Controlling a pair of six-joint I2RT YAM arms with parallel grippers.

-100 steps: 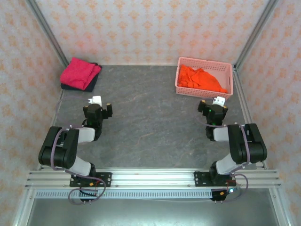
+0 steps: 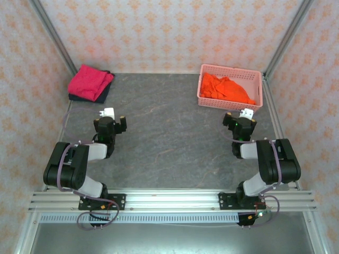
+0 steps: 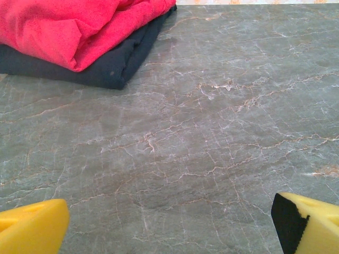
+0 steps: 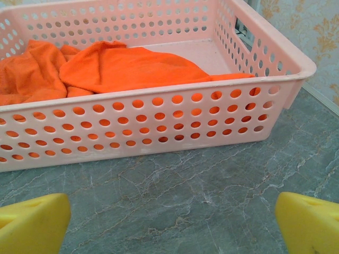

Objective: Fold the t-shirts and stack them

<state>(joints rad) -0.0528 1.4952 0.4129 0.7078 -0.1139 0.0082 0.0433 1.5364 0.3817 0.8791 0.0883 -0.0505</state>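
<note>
Nothing has moved since; left claw [image 3: 169, 225] and right claw [image 4: 170, 222] both spread wide, holding nothing.

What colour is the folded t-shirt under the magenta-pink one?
The folded cloth t-shirt is dark navy; left wrist view.

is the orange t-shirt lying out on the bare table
No, the orange t-shirt lies crumpled inside the pink basket, behind its perforated front wall.
</note>
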